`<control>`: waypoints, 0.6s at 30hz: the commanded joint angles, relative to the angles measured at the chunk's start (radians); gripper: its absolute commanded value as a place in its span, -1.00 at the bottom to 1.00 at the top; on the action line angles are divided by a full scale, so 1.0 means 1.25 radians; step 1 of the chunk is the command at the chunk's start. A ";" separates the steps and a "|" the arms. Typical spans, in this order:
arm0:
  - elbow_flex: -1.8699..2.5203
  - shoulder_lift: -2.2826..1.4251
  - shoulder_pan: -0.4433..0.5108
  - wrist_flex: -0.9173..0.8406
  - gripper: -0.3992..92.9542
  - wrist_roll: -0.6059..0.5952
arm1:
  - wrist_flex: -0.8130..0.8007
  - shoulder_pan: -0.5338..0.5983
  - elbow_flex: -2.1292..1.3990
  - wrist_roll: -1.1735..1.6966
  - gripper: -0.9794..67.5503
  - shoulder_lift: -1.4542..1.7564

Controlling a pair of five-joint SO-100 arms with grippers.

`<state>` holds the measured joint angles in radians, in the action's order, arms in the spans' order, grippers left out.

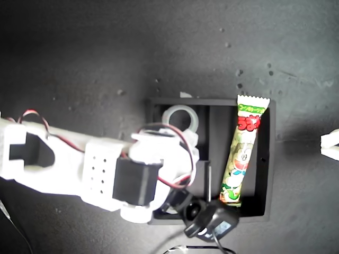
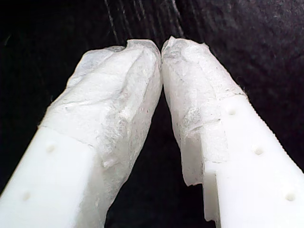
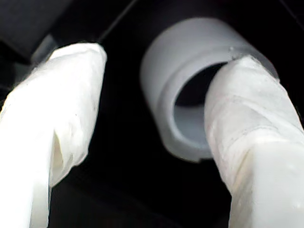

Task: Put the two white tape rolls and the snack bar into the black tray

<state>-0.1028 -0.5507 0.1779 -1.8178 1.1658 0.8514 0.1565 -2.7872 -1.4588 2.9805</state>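
Black tray point(image 1: 267, 159) is seen on a dark worktop point(image 1: 106, 47), right of centre in the exterior view. Snack bar point(image 1: 242, 153), green-and-white w/ red lettering, lies lengthwise in the tray's long compartment, on the exterior view's right side; its upper crimped end rests on the tray's far rim.

One white tape roll point(image 1: 180, 117) is seen in a small compartment toward the tray's upper-left corner in the exterior view, partly covered by a white arm reaching in from that view's left. In the second wrist view a roll point(image 3: 190, 85) appears lying on its side w/ its open centre facing the camera. The second claw point(image 3: 156, 123) is spread wide over it; one padded fingertip point(image 3: 247, 104) overlaps the roll's rim, the other stands apart; no grip is shown.

The first claw point(image 2: 161, 50) is clenched, its wrapped tips touching w/ nothing between them, above dark surface. A second tape roll can't be made out in any view.

A white part point(image 1: 331, 145) shows at the exterior view's right edge.
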 commanded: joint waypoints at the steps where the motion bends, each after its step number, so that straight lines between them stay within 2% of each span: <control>1: 0.102 -0.178 -0.005 -0.015 -0.66 0.015 | -0.016 0.007 0.005 -0.001 -0.98 0.009; 7: 0.480 -0.541 -0.093 -0.015 -0.97 0.027 | -0.027 -0.007 -0.077 0.025 -0.98 0.043; 10: 0.674 -0.698 -0.140 -0.013 -0.99 -0.007 | -0.026 -0.028 -0.166 0.032 -0.98 0.104; 13: 0.879 -0.816 -0.179 0.004 -0.99 -0.001 | -0.020 -0.056 -0.270 0.060 -0.98 0.222; 14: 0.946 -0.846 -0.191 0.016 -0.99 0.005 | 0.031 -0.063 -0.270 0.069 -0.98 0.243; 18: 1.236 -0.976 -0.222 0.119 -0.99 0.013 | 0.092 -0.124 -0.270 0.133 -0.98 0.244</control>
<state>1.2042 -1.6230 -0.0690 -1.7641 1.1689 0.9158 0.0522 -3.1094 -1.3407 3.2628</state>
